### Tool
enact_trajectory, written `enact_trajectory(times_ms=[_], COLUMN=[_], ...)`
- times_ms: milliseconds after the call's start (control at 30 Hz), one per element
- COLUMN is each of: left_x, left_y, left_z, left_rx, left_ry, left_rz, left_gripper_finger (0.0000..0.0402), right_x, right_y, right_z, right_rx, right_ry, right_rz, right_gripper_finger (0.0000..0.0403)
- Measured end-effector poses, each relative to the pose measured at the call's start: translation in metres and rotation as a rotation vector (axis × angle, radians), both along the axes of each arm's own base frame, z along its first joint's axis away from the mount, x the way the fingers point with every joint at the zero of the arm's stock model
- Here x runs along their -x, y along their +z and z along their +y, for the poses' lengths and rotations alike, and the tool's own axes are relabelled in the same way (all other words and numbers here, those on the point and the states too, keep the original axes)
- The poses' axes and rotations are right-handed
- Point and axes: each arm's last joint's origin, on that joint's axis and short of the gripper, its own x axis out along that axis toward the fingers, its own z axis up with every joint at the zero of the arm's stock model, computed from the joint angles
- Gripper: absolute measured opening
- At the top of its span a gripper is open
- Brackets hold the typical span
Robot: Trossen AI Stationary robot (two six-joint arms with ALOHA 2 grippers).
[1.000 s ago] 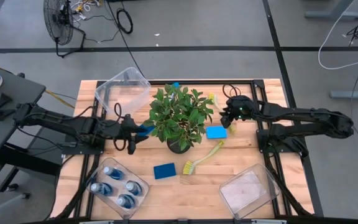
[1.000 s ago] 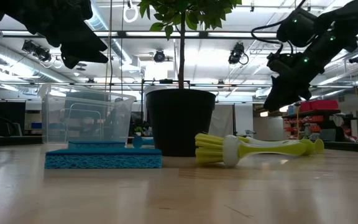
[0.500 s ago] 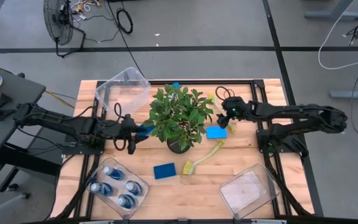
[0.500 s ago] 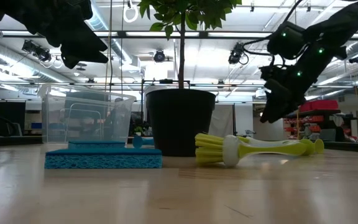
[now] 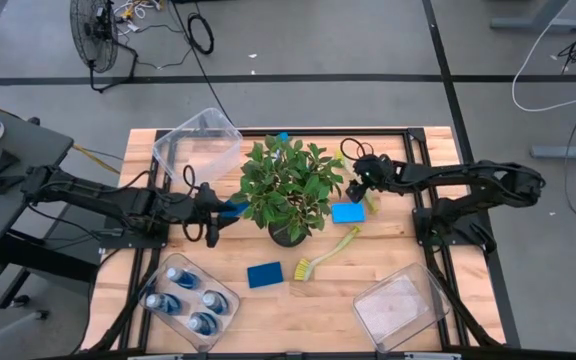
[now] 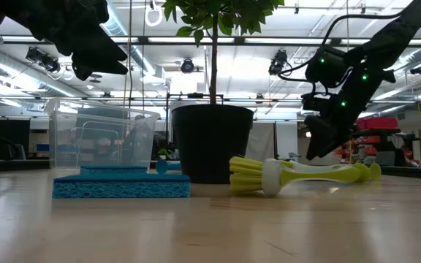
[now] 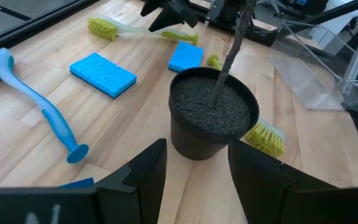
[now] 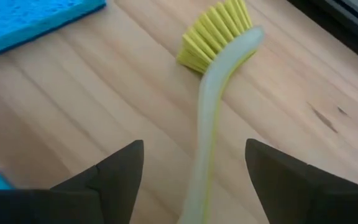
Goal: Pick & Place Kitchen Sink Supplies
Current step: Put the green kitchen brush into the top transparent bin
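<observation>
Yellow-green dish brush (image 8: 213, 93) lies between the right gripper's (image 8: 194, 171) wide-open, empty fingers.

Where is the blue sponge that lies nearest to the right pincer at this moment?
In the high view, the blue sponge lies flat on the table's right half, just right of the potted plant and beside the right pincer.

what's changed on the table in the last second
The right gripper has moved toward the potted plant and dropped lower, its open fingers now straddling a yellow-green dish brush on the table. The left gripper, sponges, bottles and bins stayed put.
</observation>
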Motion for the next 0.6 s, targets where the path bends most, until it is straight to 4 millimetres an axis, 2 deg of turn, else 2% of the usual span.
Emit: enact_trajectory(times_ms=[600], left_x=[0.000], left_y=[0.000], left_z=[0.000], left_rx=[-0.002], left_ry=[0.001], left_rz=[0.000], left_gripper_finger=[0.0177], right_x=[-0.001], right_y=[-0.024], right_z=[-0.009], right_rx=[-0.159], right_ry=[0.020], right_rz=[0.041], right_gripper_finger=[0.0278])
